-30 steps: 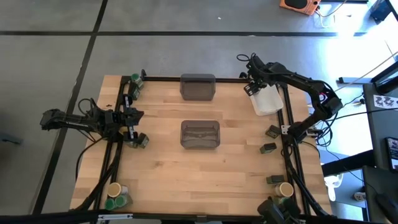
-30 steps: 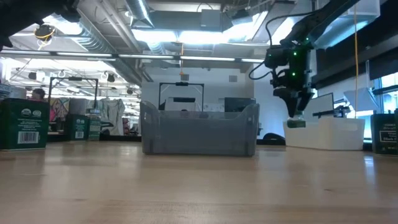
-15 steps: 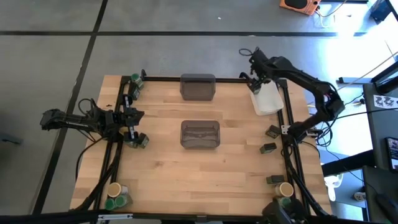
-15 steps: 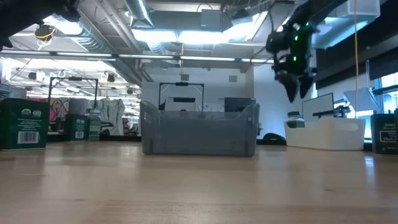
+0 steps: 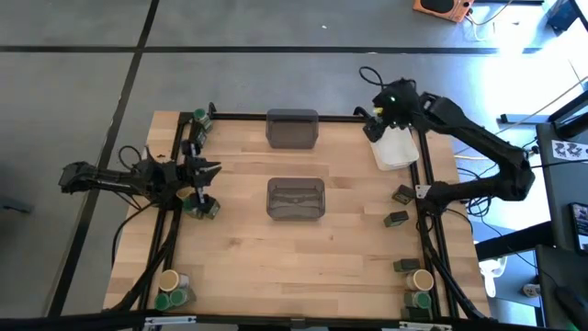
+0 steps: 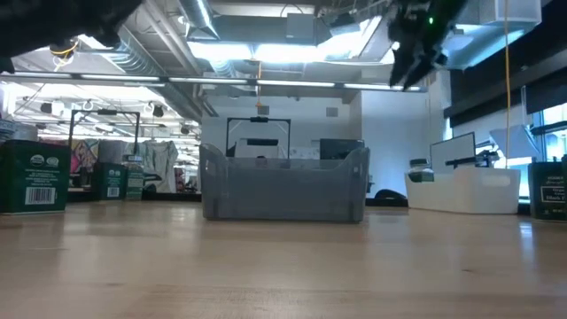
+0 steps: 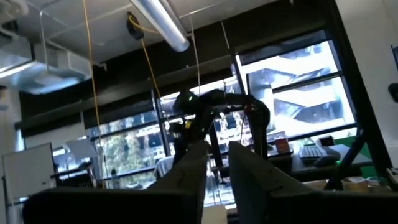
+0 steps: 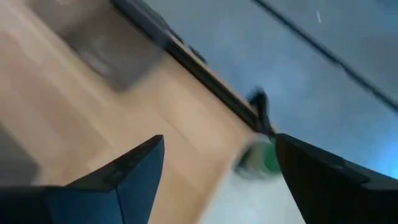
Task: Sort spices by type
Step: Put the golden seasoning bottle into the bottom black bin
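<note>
From above we note the desk [image 5: 239, 257] with two grey bins [image 5: 295, 199] on its centre line and a white tray [image 5: 395, 152] near the far right corner. The low and right wrist views show a green-lidded jar [image 6: 420, 168] in that tray. Jars and tins [image 5: 397, 218] sit along the left and right edges. The right gripper [image 5: 378, 118] hovers over the tray, fingers spread, empty. The left gripper [image 5: 208, 169] at the left edge: it is nearly closed.
</note>
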{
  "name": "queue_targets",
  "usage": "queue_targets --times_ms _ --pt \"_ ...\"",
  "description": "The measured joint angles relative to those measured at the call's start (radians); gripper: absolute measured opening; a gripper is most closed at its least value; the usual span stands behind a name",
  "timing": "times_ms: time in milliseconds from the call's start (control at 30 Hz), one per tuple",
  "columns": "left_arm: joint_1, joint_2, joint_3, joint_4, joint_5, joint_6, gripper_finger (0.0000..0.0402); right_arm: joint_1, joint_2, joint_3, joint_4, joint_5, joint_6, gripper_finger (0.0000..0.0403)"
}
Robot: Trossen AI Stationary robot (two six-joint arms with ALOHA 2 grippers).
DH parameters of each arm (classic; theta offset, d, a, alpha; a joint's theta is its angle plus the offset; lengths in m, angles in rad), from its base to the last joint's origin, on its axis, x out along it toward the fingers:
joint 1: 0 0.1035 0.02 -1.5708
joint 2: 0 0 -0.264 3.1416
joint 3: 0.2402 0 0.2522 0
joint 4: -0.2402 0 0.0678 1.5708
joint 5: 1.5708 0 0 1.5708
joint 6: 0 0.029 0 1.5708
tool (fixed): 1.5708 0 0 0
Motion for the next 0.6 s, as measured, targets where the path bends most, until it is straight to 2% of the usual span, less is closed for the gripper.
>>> queue_targets --times_ms 67,200,333,467,600 --pt "0.007 0.006 0.001 -0.028 -0.004 -0.027 0.0098 0.054 -0.034 -0.035 0.066 0.0 -0.018 0.0305" --pt "0.007 0.045 0.06 -0.188 -0.029 -0.05 0.0161 0.154 -0.094 -0.148 0.235 -0.002 -0.05 0.0305" --pt "0.006 0.112 0.122 -0.268 -0.054 -0.137 0.0207 0.23 -0.13 -0.278 0.409 -0.002 -0.075 0.0305" --pt "0.006 0.163 0.158 -0.315 -0.056 -0.178 0.0227 0.287 -0.145 -0.373 0.566 -0.002 -0.133 0.0305" --pt "0.006 0.193 0.19 -0.332 -0.087 -0.182 0.0229 0.319 -0.145 -0.394 0.642 -0.004 -0.181 0.0305"
